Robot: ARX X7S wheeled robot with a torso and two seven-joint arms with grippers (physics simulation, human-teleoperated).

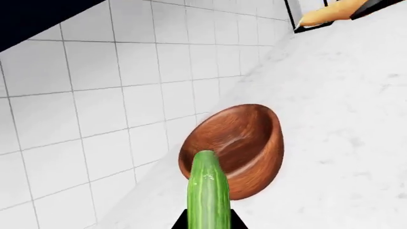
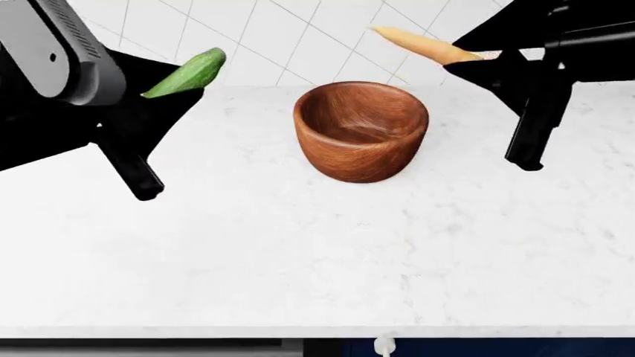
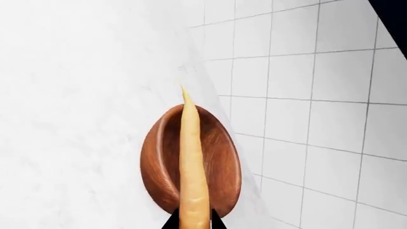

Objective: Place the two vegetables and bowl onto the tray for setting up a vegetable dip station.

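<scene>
Left gripper [image 2: 149, 93] clamped on cucumber [image 2: 187, 73]; right gripper [image 2: 474, 61] clamped on carrot [image 2: 424, 44]; both tips pointing inward over bowl [image 2: 361, 131]; tray unseen.

One cucumber [image 2: 187, 73], one carrot [image 2: 424, 45], one wooden bowl [image 2: 361, 131], two pincers.

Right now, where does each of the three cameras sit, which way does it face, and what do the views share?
Head view: from the robot's head, looking forward and down at the counter; both arms show, left gripper and right gripper.
Left wrist view: on the left arm, looking along the held cucumber toward the bowl.
Right wrist view: on the right arm, looking along the held carrot toward the bowl.
Shared: all three show the bowl.
</scene>
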